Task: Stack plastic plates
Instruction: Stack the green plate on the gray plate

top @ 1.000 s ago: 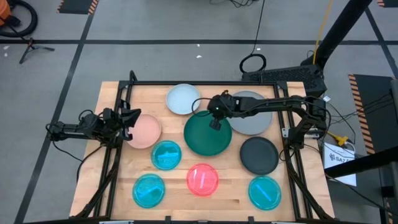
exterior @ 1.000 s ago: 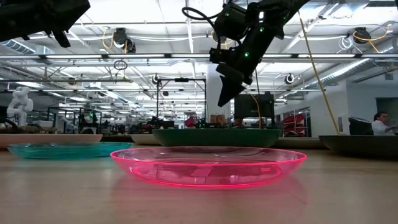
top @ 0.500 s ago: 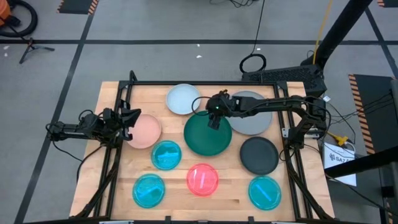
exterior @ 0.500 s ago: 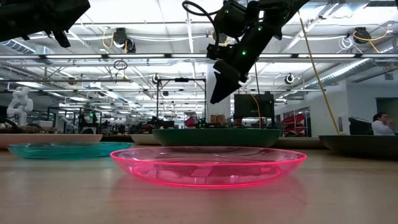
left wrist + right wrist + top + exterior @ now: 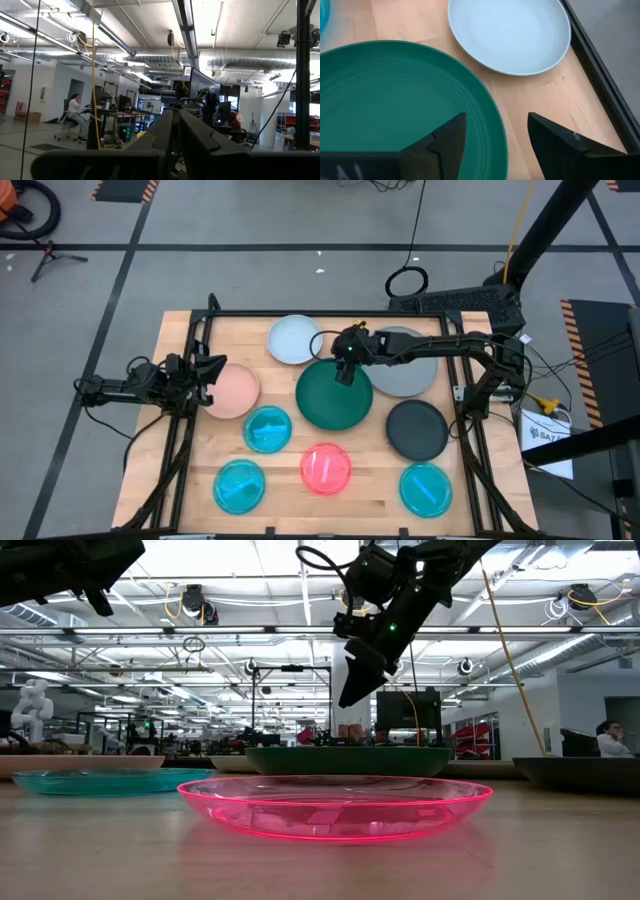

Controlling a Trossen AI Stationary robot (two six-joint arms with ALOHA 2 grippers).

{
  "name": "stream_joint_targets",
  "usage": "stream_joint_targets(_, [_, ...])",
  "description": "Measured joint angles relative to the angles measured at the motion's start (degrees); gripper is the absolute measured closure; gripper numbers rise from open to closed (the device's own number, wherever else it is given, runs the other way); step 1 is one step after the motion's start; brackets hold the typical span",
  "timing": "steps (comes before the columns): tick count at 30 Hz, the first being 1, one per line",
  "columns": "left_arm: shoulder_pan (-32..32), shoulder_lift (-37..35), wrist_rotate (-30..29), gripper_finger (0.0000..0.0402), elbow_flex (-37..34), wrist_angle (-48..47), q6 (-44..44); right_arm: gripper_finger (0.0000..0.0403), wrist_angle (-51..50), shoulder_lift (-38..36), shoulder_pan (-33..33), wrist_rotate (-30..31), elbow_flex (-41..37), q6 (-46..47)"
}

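So nothing is stacked yet, all nine plates are lying flat and separate on the table (image 5: 180,430). Going left to right from above: the left gripper (image 5: 212,368) is parked over the table's left edge right by the peach plate (image 5: 232,391), fingers pressed together with nothing in them. Then there's a cyan plate (image 5: 268,429) in the middle row and another cyan plate (image 5: 240,485) near the front, the pale blue plate (image 5: 295,339) at the back, and the red plate (image 5: 326,468) up front. The big green plate (image 5: 334,395) sits dead centre, and the right gripper (image 5: 345,370) hangs over its back edge, fingers spread with a clear gap and empty; its wrist camera shows the green rim right between the fingers and the pale blue plate just beyond. Further right are the grey plate (image 5: 405,362), the black plate (image 5: 416,429) and the last cyan plate (image 5: 426,488). My guess is it's lining up on the green rim. I'd drop straight down so one finger goes under the lip, pinch firmly, and lift level so the plate doesn't tip or bump the pale blue one.
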Motion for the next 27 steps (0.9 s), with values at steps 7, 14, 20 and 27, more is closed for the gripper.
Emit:
stream_joint_targets(7, [0.0, 0.0, 0.0, 0.0366, 0.0, 0.0, 0.0, 0.0199, 0.0, 0.0, 0.0, 0.0, 0.0, 0.2])
stream_joint_targets(14, [0.0, 0.0, 0.0, 0.0366, 0.0, 0.0, 0.0, 0.0199, 1.1, 0.0, 0.0, 0.0, -1.1, 0.9])
stream_joint_targets(20, [0.0, 0.0, 0.0, 0.0366, 0.0, 0.0, 0.0, 0.0200, 3.3, 0.0, -0.6, 0.1, -4.8, 2.7])
stream_joint_targets(27, [0.0, 0.0, 0.0, 0.0366, 0.0, 0.0, 0.1, 0.0200, 3.7, 0.0, -2.2, 0.2, -7.3, 4.2])
